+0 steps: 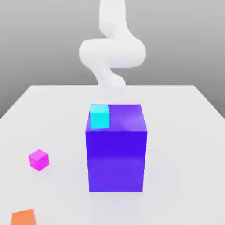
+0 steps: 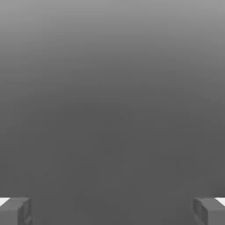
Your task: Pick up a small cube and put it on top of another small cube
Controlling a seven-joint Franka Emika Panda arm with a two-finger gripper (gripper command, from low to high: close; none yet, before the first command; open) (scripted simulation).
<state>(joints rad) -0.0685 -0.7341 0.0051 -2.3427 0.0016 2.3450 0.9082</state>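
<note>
Scene layout, nearest item first (ext. view):

1. Small orange cube [image 1: 23, 217]: at the near edge of the white table [image 1: 184, 145], toward the ext. view's left, partly cut by the frame edge.
2. Small magenta-pink cube [image 1: 38, 159]: task obj. Sits on the table surface just behind the orange cube, apart from it, also on the ext. view's left. Turned slightly, one corner facing the camera. Well apart from the big block; nothing touches it.
3. Big blue-violet block [image 1: 116, 151]: upright at approx. table centre, far larger than the small cubes.
4. Small cyan cube [image 1: 99, 116]: rests on top of the block, at the top face's near corner toward the ext. view's left.
5. Robot arm [image 1: 112, 50]: white, behind the block at the far side of the table, bent links rising out of frame.

Gripper [image 2: 112, 211] status, hand view: two grey fingertips [image 2: 15, 211] stand at opposite edges, wide gap, nothing between them. Jaws fully spread, no obj. held. Background is plain grey.
</note>
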